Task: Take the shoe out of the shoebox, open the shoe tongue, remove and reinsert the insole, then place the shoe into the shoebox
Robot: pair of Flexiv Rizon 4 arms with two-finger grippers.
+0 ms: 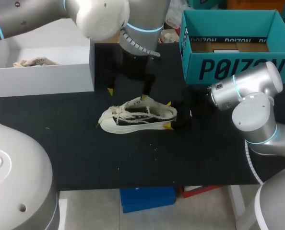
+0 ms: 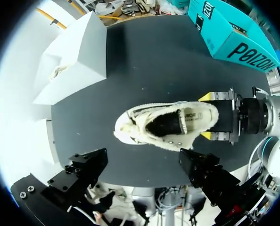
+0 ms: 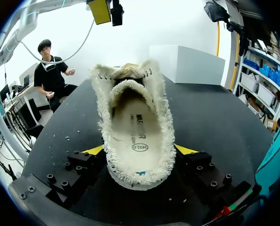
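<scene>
The shoe (image 1: 137, 117) stood on the worktop (image 1: 205, 153), long axis toe-left to heel-right, its heel clamped from both sides by the right end effector (image 1: 168, 115), while the left end effector (image 1: 126, 94), fingers apart, hung directly above its opening.

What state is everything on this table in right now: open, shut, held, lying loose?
shoe: upright on its sole on the table, heel held.
insole: lying inside the shoe.
teal shoebox: open, no shoe visible inside.
white box: open, something pale inside.
right gripper: shut on the shoe's heel.
left gripper: open, above the shoe.
</scene>
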